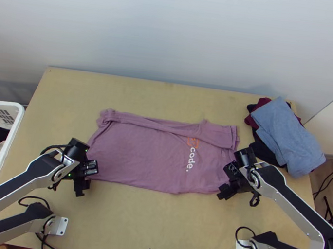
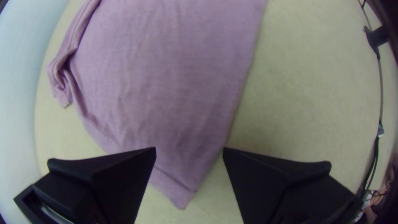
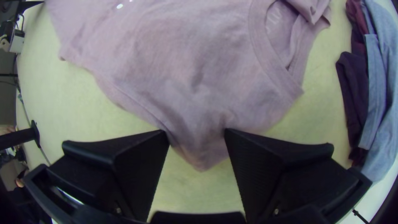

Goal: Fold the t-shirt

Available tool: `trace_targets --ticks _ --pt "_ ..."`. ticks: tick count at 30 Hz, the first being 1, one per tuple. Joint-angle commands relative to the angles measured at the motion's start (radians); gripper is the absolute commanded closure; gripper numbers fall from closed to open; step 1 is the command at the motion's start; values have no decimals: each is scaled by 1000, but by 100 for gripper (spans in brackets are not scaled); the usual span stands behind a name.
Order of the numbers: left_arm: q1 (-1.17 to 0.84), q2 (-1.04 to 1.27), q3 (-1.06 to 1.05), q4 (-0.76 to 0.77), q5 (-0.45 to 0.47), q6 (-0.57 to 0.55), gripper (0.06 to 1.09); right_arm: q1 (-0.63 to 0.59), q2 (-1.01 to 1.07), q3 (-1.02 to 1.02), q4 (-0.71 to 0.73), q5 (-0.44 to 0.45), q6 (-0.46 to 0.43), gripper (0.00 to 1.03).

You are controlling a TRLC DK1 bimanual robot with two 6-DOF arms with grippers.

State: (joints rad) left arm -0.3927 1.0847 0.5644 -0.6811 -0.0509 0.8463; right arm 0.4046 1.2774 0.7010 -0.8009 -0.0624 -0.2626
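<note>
The mauve t-shirt (image 1: pixel 148 154) lies sideways on the table, its far side folded over in a long strip and its print facing up at the right. At its near left corner is my left gripper (image 1: pixel 84 178); my right gripper (image 1: pixel 224 182) is at the near right corner. In the left wrist view my left gripper (image 2: pixel 189 153) stands open, a hem corner of the shirt (image 2: pixel 166 83) between its fingers. In the right wrist view my right gripper (image 3: pixel 197 135) is open too, around a pointed corner of the shirt (image 3: pixel 186 62) near the collar.
A pile of clothes (image 1: pixel 283 132), light blue on top of dark and maroon, lies at the table's far right. A white basket (image 1: pixel 10 138) with garments stands off the left edge. Bare wood (image 1: pixel 134 218) lies between the shirt and the near edge.
</note>
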Motion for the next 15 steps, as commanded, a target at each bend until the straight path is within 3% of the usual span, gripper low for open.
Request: trace_targets --ticks 1,10,15 --pt "12 21 -4 31 11 2 30 2 4 -9 14 1 3 44" --pt "34 47 -18 71 22 13 34 14 19 -12 20 1 13 48" --pt "60 34 -18 80 56 46 51 14 27 -8 28 1 13 56"
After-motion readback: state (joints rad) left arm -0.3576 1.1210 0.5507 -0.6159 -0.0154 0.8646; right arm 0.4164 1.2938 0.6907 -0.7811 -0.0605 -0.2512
